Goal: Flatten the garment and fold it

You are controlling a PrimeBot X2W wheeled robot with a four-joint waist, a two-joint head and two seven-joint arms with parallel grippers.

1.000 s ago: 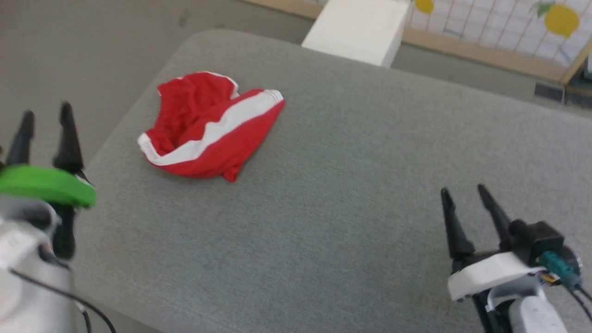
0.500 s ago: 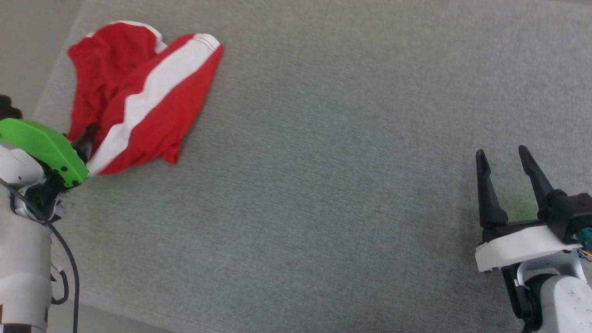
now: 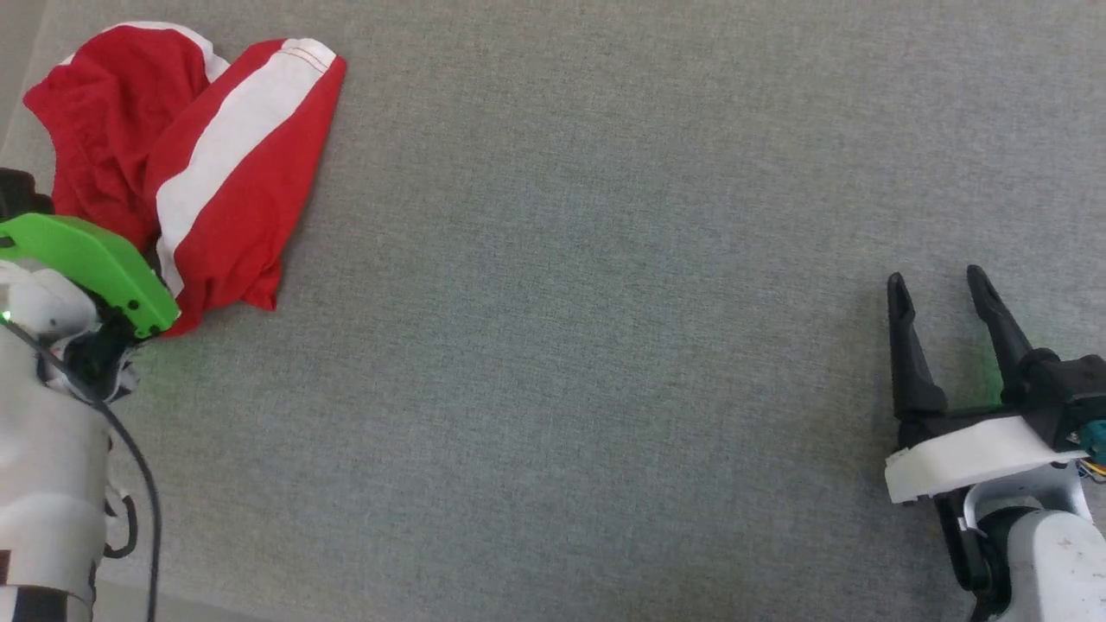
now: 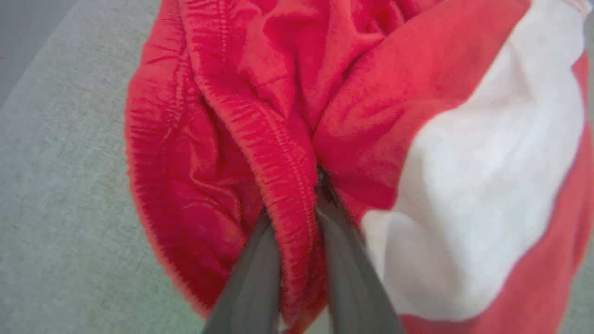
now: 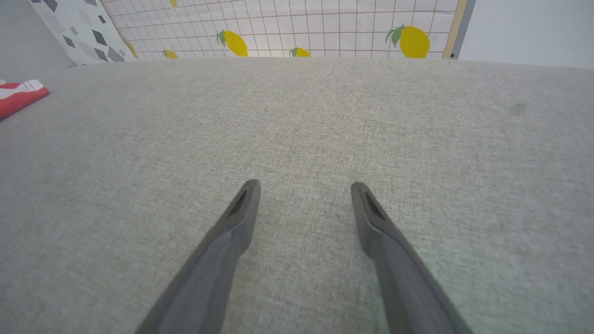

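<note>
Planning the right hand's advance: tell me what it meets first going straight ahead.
Nothing but bare grey woven fabric surface lies ahead of the right hand; the way looks free, though height is unclear.

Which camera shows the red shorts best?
The head view: nearly the whole crumpled shorts show. The left wrist view shows the waistband close-up, pinched in the left gripper; the right wrist view catches one far corner.

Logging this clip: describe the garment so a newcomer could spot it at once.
On the grey upholstered surface, look to the far left corner. The crumpled red shorts there, waistband pinched by the left claw, carry a broad white stripe.
</note>
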